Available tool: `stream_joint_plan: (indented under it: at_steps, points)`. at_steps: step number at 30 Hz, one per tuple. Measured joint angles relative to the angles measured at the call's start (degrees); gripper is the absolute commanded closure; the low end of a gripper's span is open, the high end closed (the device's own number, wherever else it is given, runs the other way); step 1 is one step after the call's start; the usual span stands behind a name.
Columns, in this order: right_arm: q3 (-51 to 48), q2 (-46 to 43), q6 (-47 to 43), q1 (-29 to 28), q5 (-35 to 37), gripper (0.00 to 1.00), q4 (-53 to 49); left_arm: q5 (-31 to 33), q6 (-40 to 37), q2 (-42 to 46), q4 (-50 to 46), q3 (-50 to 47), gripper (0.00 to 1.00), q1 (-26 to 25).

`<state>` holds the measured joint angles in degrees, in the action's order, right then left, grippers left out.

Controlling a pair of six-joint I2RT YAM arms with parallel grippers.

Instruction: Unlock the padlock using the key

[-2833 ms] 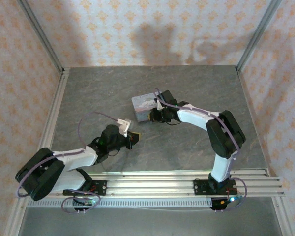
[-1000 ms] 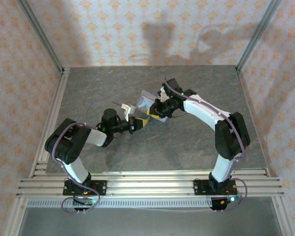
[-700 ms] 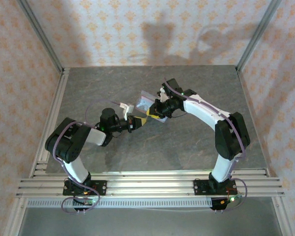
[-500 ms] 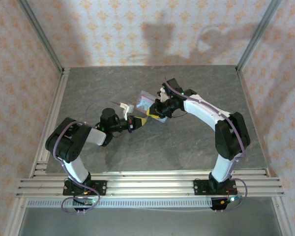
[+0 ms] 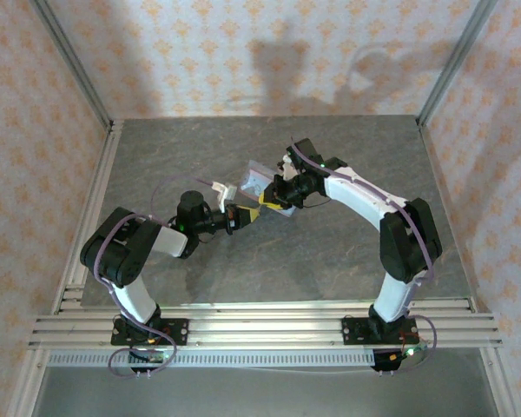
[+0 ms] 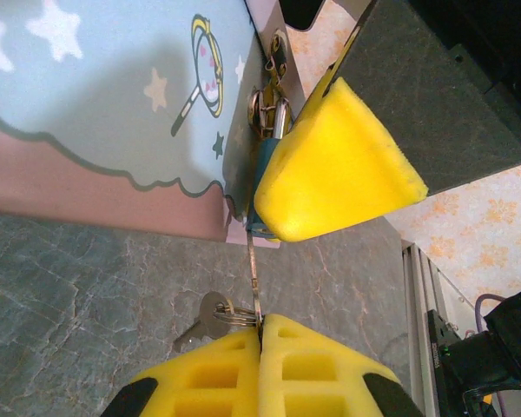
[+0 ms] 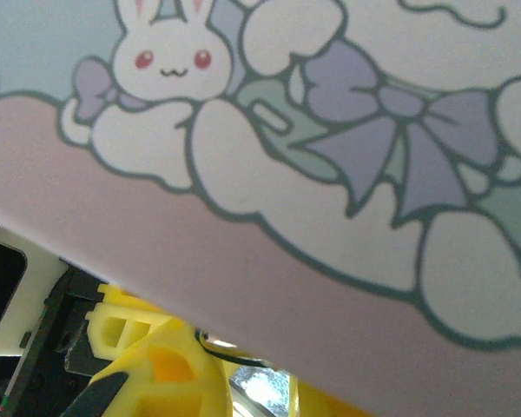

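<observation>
The padlock (image 6: 261,187) against the tin (image 6: 113,104) sits behind the right gripper (image 5: 276,196), grip unclear; left gripper (image 6: 260,334) pinches the key (image 6: 254,278).

I read the left arm as folded low, its elbow back by the left rail and its forearm running right to the left gripper (image 5: 243,216), whose yellow pads (image 6: 295,365) are pressed flat together on the key (image 6: 253,278). The right arm stands taller, with its upper link upright, its forearm reaching left and away, and its wrist bent down so the right gripper (image 5: 271,202) faces the left one, tips near but apart. Both right pads show; I cannot confirm that jaw's state.
</observation>
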<state>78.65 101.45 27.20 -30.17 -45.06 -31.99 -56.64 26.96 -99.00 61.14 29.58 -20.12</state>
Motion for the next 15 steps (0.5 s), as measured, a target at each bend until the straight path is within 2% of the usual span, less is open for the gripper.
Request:
stream_joint_plan:
  at_steps: [15]
  points:
    - [0.02,0.0,0.04,0.0,-0.04,1.0,-0.02,0.02,-0.48,1.14,-0.02,-0.7,1.0,-0.02]
